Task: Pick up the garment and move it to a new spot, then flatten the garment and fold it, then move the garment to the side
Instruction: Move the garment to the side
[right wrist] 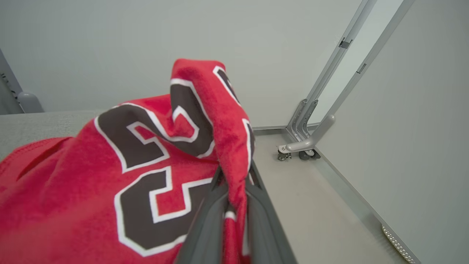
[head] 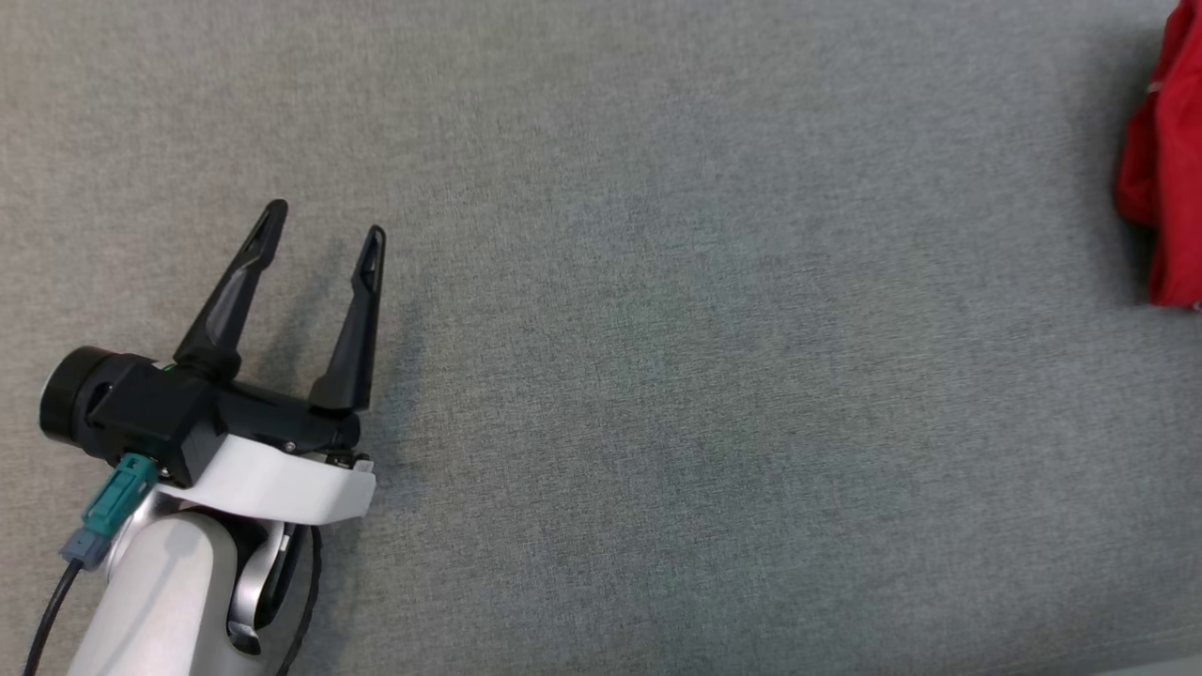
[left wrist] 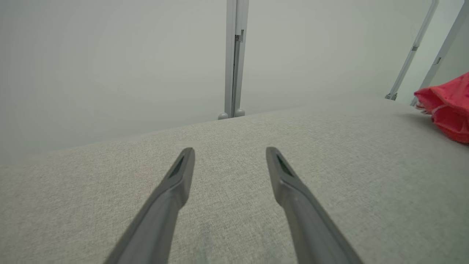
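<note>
We have the red jersey (right wrist: 91, 190) pinched in our right gripper (right wrist: 234, 178). Its two fingers are nearly closed on a narrow fold of cloth, and the rest is bunched far to the right on the grey fabric surface (head: 704, 376). Our left gripper (head: 326, 221) is spread wide and holds nothing. It sits low over bare surface, well apart from the jersey.

The main risk, as we judge it, is the thin pinch: the hanging weight could pull the fold out of the fingers during a lift. The floor shows just beyond the gripper in the right wrist view (so the edge seems close), and a dropped jersey might slide off. We also seem to grip a mid-body fold rather than a hem, so the jersey may hang clumped and resist flattening.
</note>
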### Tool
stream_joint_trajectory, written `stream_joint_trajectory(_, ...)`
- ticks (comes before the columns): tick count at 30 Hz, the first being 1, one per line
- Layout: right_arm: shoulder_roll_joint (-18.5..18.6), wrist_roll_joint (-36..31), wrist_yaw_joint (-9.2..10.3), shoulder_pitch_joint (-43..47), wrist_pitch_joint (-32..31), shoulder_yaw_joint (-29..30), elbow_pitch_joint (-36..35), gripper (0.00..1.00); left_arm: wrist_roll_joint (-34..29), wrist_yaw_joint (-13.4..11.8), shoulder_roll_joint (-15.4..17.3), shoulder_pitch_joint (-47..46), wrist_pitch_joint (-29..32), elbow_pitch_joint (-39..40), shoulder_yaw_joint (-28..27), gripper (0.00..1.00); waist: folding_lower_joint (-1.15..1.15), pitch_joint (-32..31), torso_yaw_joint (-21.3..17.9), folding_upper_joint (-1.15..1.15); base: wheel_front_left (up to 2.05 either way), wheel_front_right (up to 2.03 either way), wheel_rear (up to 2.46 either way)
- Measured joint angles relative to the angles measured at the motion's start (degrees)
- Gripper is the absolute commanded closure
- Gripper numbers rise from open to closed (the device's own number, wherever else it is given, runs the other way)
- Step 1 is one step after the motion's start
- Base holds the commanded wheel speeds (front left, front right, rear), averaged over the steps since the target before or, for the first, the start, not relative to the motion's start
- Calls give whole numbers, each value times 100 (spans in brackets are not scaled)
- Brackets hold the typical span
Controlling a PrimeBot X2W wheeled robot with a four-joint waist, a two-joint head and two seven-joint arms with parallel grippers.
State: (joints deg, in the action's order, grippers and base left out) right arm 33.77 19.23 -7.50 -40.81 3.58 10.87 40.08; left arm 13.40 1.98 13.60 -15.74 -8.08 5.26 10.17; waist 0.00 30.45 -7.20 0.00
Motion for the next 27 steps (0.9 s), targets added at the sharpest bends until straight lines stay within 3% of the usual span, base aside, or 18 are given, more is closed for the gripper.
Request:
stream_joint_trajectory(1, 0, 0, 0, 0, 0, 0, 0, 100, 0, 0, 0, 0, 0, 0, 0, 0, 0, 0, 0, 0, 0, 0, 0)
stream_joint_trajectory(2, -10, -56, 0, -77, 38, 14, 92, 86, -10, 0, 19, -13, 3, 18, -3, 0, 0, 82, 2, 0, 0, 0, 0)
stream_joint_trajectory(4, -27, -209, 0, -191, 143, 45, 311, 25, -19, 0, 43, -29, 11, 32, -4, 0, 0, 219, -2, 0, 0, 0, 0)
stream_joint_trajectory(5, -47, -242, 0, -233, 222, 94, 409, 0, -20, 0, 55, -44, 22, 33, -1, 0, 0, 273, -8, 0, 0, 0, 0)
stream_joint_trajectory(16, -558, -521, 0, -170, 958, 192, 849, 0, 32, -54, 38, 18, -20, -174, 27, 0, 0, 32, -168, 0, 0, 0, 0)
stream_joint_trajectory(22, -933, -483, 1, 283, 1085, 63, 454, 0, 136, -134, -36, 289, -110, -386, 3, 0, 0, -389, -199, 0, 0, 0, 0)
stream_joint_trajectory(27, -1500, -511, 1, 1027, 1118, -10, -397, 0, 275, -249, -140, 609, -203, -579, -43, 0, 0, -984, -169, 0, 0, 0, 0)
